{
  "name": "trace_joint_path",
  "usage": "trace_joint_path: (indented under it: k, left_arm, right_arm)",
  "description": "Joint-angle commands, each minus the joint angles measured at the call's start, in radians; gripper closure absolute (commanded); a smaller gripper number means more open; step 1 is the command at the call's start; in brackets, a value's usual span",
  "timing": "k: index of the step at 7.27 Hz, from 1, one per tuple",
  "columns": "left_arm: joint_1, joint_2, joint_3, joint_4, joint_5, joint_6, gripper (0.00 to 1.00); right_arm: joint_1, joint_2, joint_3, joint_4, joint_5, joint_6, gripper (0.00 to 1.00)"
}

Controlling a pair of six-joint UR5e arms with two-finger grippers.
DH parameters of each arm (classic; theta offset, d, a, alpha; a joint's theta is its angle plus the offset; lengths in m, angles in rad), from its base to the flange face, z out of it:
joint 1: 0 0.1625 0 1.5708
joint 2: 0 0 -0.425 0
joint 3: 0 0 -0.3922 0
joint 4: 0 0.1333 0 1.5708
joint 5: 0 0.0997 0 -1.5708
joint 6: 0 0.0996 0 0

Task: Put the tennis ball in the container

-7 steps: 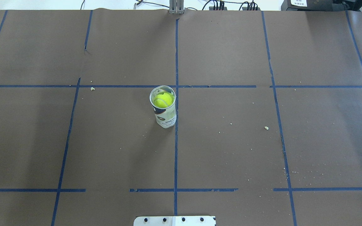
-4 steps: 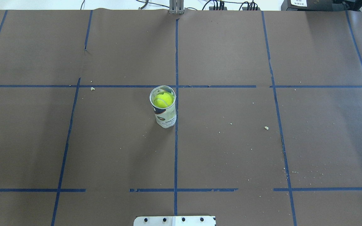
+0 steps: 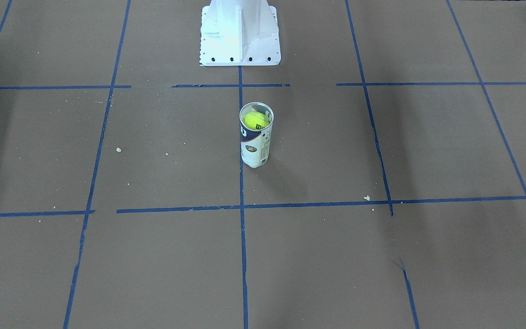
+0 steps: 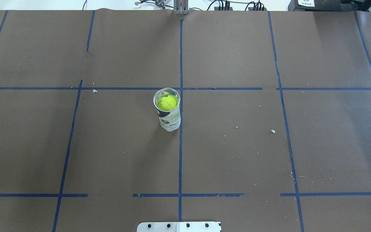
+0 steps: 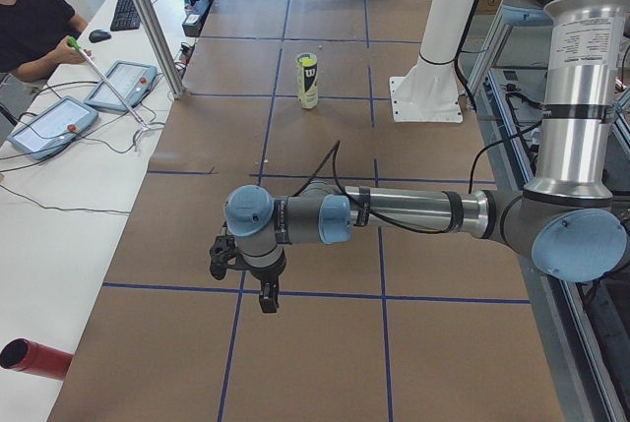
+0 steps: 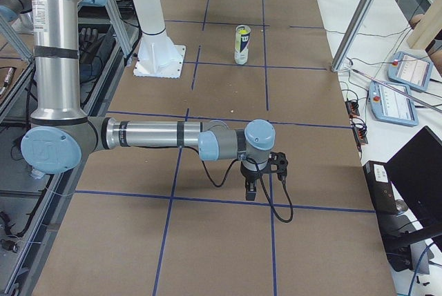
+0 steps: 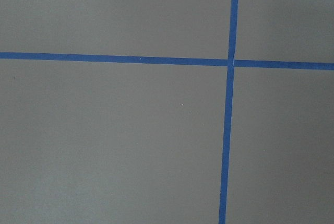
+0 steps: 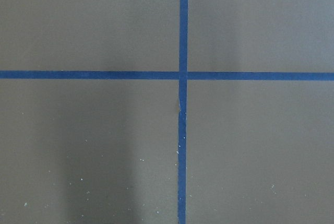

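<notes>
A: Ball location?
B: Tennis ball (image 4: 167, 102) sits inside the container (image 4: 170, 122), seen through the open top. Container upright on the table (image 4: 253, 154), just beside the centre tape line (image 4: 180, 161).
A: Grippers?
B: Left gripper (image 5: 266, 297) and right gripper (image 6: 251, 191) hang over opposite ends of the table, well apart from the container. Side views only, so cannot tell whether the fingers of either are apart or together
</notes>
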Motion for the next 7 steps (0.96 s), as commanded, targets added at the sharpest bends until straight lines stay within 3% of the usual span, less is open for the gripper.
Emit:
trace_joint_path:
  k: [1,6,7]
  left_arm:
    - [0.0,0.0,0.0,-0.002,-0.032,0.002,0.0]
    - [0.002,0.0,0.0,-0.004,-0.032,0.025,0.0]
    - [0.002,0.0,0.012,-0.004,-0.032,0.125,0.0]
  right_arm:
    - [0.0,0.0,0.0,0.0,0.0,0.0,0.0]
    - [0.0,0.0,0.0,0.0,0.0,0.0,0.0]
    - [0.0,0.0,0.0,0.0,0.0,0.0,0.0]
